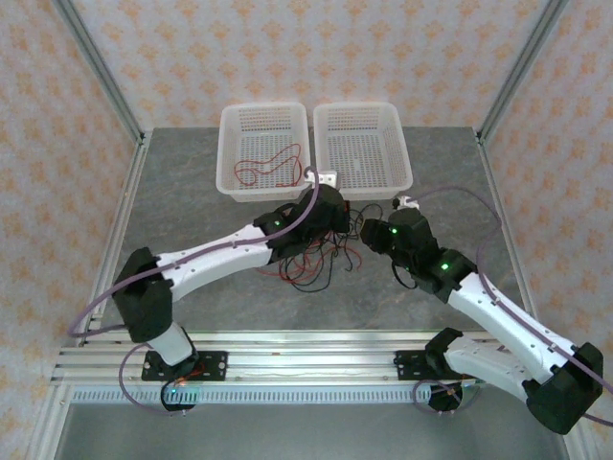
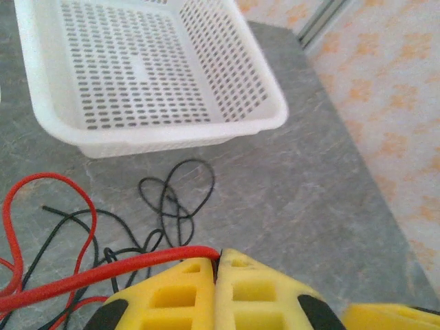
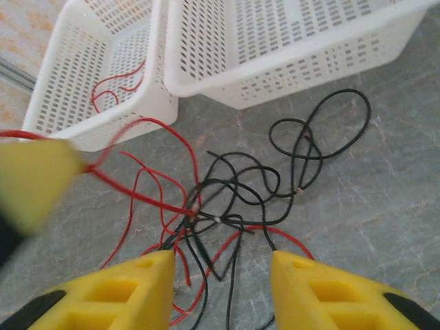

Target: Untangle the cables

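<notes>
A tangle of thin red and black cables [image 1: 321, 259] lies on the grey table in front of two white baskets. My left gripper [image 2: 218, 256] is shut on a red cable [image 2: 103, 273] that runs taut out to the left; loose black loops [image 2: 175, 199] lie beyond its tips. From above, the left gripper [image 1: 337, 218] sits at the back edge of the tangle. My right gripper [image 3: 221, 260] is open high above the table, with black and red strands lying well beyond its fingertips. From above, the right gripper [image 1: 369, 233] is at the tangle's right side.
The left basket [image 1: 227, 153] holds one loose red cable [image 1: 268, 168]. The right basket [image 1: 402, 153] stands beside it, its rim [image 2: 172, 137] close ahead of the left gripper. A metal rail runs along the near table edge [image 1: 287, 350]. Patterned walls enclose the table.
</notes>
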`<state>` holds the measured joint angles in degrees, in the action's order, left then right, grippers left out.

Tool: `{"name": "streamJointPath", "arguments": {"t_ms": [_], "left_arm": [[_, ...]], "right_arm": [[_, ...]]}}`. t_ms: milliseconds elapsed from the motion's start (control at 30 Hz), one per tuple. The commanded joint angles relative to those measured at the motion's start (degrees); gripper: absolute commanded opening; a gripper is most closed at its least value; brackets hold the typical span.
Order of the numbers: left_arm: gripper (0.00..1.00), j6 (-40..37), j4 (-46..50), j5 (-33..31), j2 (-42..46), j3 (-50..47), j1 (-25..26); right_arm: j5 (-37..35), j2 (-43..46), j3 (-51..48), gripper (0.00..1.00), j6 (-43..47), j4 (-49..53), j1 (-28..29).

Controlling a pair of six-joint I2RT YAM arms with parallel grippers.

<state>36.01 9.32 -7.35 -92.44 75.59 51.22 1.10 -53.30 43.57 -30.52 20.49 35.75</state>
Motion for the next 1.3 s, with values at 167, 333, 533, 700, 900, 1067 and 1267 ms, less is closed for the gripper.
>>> {"name": "streamJointPath", "arguments": {"t_ms": [167, 333, 533, 700, 900, 1067, 1267], "left_arm": [[0.0, -4.2, 6.8, -3.4, 4.7, 6.1, 1.8], [0.0, -5.7, 8.3, -3.1, 5.6, 10.0, 2.8], [0.0, -6.0, 8.6, -1.5, 6.3, 12.3, 3.9], [0.0, -6.7, 9.5, -0.9, 6.6, 15.6, 5.3], [0.0, -8.6, 12.2, -1.9, 6.7, 21.4, 6.5], [0.0, -9.9, 13.5, -2.5, 7.1, 25.2, 6.6], [0.0, -10.9, 14.2, -3.1, 7.4, 28.4, 6.6]], "right_arm": [[5.9, -3.2, -5.2, 0.42, -4.5, -12.4, 0.3], [10.8, -7.8, -6.0, 0.43, -2.4, -20.8, 0.3], [10.8, -13.8, -5.5, 0.44, 0.8, -29.4, 0.3], [12.1, -23.7, -4.5, 0.4, 1.1, -35.3, 0.3], [10.2, -32.0, -5.9, 0.19, -0.8, -41.3, 0.3], [10.3, -35.6, -8.7, 0.18, -2.4, -45.2, 0.3], [10.1, -40.4, -11.4, 0.16, -4.1, -49.1, 0.3]]}}
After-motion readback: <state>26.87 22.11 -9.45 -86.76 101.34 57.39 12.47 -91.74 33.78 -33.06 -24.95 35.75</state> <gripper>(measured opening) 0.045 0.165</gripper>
